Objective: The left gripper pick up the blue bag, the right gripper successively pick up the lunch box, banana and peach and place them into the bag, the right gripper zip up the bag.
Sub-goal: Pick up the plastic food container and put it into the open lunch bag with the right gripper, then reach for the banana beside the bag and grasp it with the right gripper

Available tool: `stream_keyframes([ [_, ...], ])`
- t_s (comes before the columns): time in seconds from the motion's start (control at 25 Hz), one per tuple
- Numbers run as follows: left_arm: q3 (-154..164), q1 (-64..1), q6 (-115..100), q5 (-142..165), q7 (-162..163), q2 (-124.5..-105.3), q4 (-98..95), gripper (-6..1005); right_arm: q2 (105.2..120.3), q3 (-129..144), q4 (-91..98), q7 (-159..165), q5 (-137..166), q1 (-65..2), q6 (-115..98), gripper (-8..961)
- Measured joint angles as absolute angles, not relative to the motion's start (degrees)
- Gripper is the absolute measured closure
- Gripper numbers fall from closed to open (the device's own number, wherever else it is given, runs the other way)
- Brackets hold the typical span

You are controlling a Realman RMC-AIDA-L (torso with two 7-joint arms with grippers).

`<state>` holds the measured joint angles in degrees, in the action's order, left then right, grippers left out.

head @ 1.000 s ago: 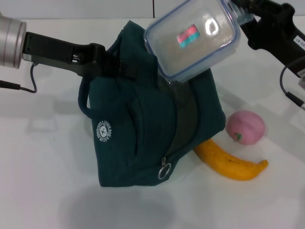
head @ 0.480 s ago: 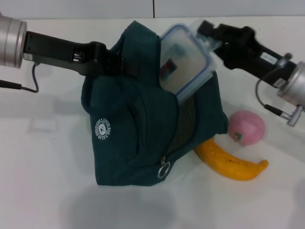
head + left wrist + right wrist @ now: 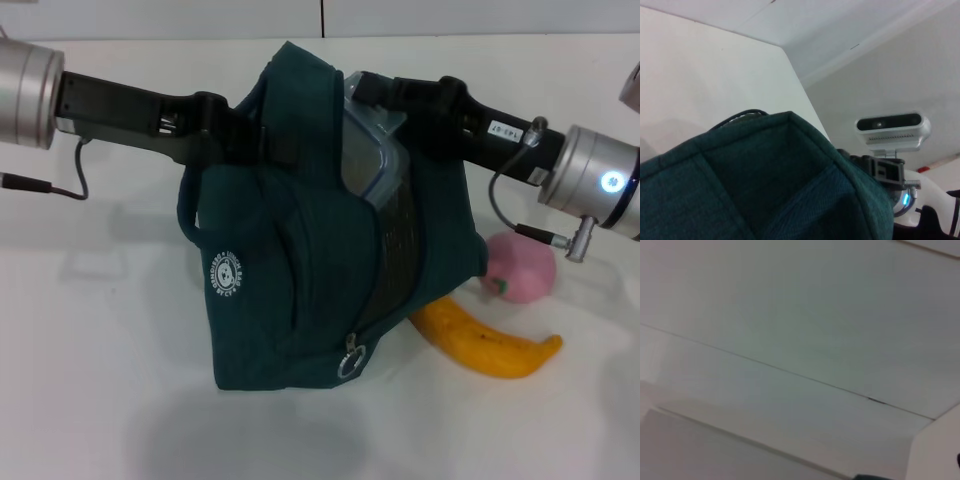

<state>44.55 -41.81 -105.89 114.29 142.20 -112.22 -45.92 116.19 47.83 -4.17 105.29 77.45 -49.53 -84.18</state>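
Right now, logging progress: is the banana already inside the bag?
No, the banana lies on the table beside the blue bag, near the peach.

Head view: high, looking forward-down across white table (image 3: 90,400), whole scene framed. Left wrist view: pressed close against blue bag (image 3: 765,185), facing up toward wall; bag shared with head view. Right wrist view: only blank wall.
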Motion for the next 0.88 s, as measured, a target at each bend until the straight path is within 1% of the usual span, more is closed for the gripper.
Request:
stream_keyframes([
  [0.12, 44.1, -41.5, -105.7, 114.3, 142.2, -112.05, -45.9, 960, 116.19, 46.7, -3.6, 105.0, 76.9, -48.4, -85.5, 819],
  [0.28, 43.9, -41.3, -104.9, 114.6, 142.2, -111.86, -45.9, 960, 116.2, 46.0, -0.7, 104.7, 76.8, -45.7, -87.9, 737],
  [0.52, 43.8, -40.4, -103.5, 114.7, 142.2, -111.1, -46.3, 960, 116.06, 46.0, 6.7, 105.1, 76.2, -40.9, -90.1, 614],
  [0.72, 43.8, -39.5, -103.5, 114.5, 142.2, -110.45, -46.3, 960, 115.11, 46.8, 19.2, 105.7, 76.6, -34.7, -92.6, 474],
  [0.8, 43.8, -39.0, -103.4, 114.4, 142.2, -110.23, -46.4, 960, 114.42, 47.8, 27.0, 107.9, 78.0, -32.2, -92.7, 415],
  [0.88, 43.8, -38.9, -103.4, 114.4, 142.2, -110.21, -46.4, 960, 113.4, 49.0, 34.0, 111.0, 80.3, -30.6, -92.7, 339],
])
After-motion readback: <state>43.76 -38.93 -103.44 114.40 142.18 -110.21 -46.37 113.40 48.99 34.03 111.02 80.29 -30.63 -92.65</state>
